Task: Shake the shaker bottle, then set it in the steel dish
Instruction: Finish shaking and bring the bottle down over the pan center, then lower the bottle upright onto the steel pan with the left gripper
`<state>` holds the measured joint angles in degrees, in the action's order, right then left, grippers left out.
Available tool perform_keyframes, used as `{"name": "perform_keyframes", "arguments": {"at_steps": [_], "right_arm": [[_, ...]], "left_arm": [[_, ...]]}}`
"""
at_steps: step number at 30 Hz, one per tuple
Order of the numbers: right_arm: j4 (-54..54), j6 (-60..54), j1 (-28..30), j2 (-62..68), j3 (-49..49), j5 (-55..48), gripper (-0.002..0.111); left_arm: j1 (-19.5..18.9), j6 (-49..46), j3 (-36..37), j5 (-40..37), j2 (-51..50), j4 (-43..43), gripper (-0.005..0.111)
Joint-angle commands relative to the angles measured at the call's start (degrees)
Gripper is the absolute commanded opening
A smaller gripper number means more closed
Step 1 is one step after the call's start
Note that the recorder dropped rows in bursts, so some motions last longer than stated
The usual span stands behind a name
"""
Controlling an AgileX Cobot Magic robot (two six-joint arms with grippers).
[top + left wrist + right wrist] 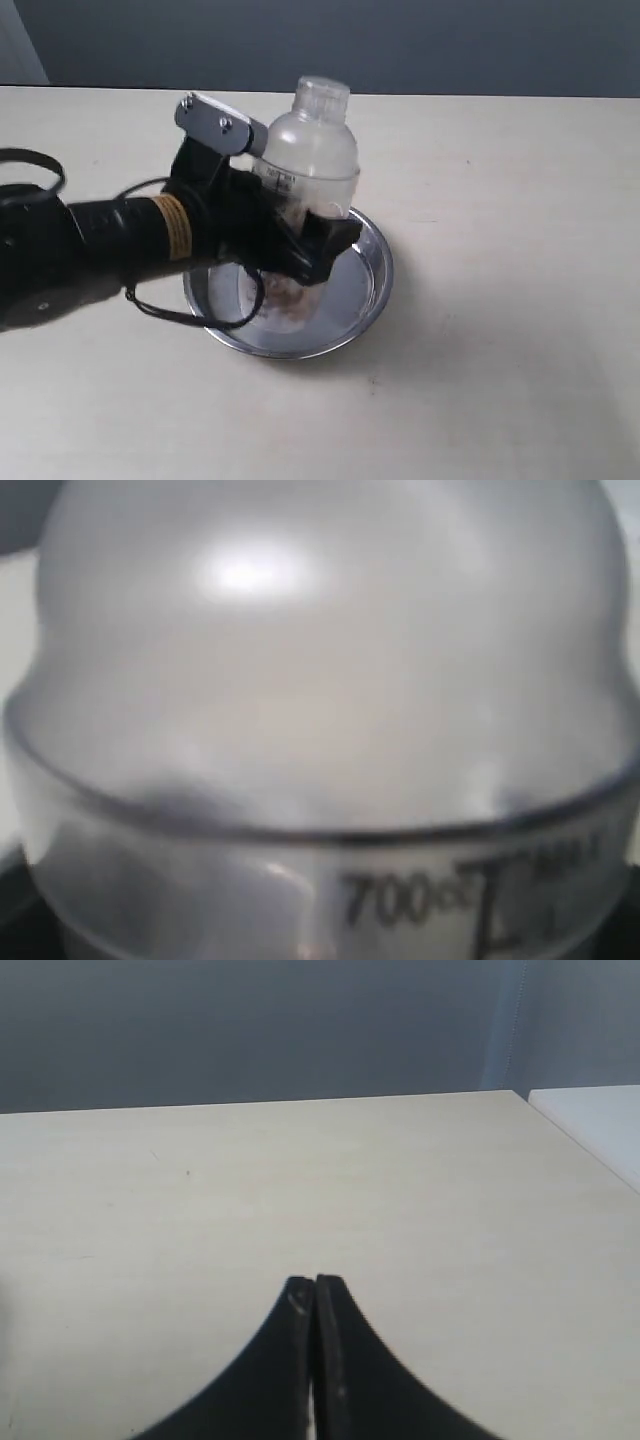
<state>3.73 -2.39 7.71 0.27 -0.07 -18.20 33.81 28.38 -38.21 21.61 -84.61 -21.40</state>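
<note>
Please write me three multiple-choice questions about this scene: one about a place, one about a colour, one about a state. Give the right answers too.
1. Where is the shaker bottle?
A. upright, held above the steel dish
B. lying beside it
C. upside down outside it
2. What colour is the bottle's scale print?
A. red
B. black
C. green
3. How is the right claw?
A. wide open
B. shut on the bottle
C. shut, empty
Answers: 1 A, the exterior view shows it held above the dish; 2 B, "700cc" reads dark; 3 C, its tips meet with nothing between them.
</note>
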Motion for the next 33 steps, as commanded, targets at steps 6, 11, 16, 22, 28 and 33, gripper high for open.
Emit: {"name": "perform_keyframes", "arguments": {"at_steps": [6,11,16,22,28,33], "right_arm": [[0.0,-0.1,0.2,-0.3,0.1,0.7,-0.001],[0.0,-0.1,0.2,-0.3,0.1,0.7,-0.001],[0.0,-0.1,0.2,-0.3,0.1,0.7,-0.001],[0.0,-0.1,0.2,-0.3,0.1,0.7,-0.001],[0.0,-0.1,0.2,-0.3,0.1,0.7,-0.001],[0.0,-0.1,0.2,-0.3,0.1,0.7,-0.001]], "left_arm": [[-0.6,-0.4,-3.3,1.2,-6.3,-0.7,0.0],[-1.0,-4.0,-3.4,16.1,-5.1,-2.4,0.0],[-1.3,-7.8,-3.4,18.8,-7.3,-0.4,0.0],[-1.7,-12.0,-3.4,26.8,-13.4,-0.2,0.0],[-2.2,-12.5,-3.4,30.2,-17.2,3.0,0.0],[-5.2,-14.1,-2.6,33.6,-19.5,3.1,0.0]]}}
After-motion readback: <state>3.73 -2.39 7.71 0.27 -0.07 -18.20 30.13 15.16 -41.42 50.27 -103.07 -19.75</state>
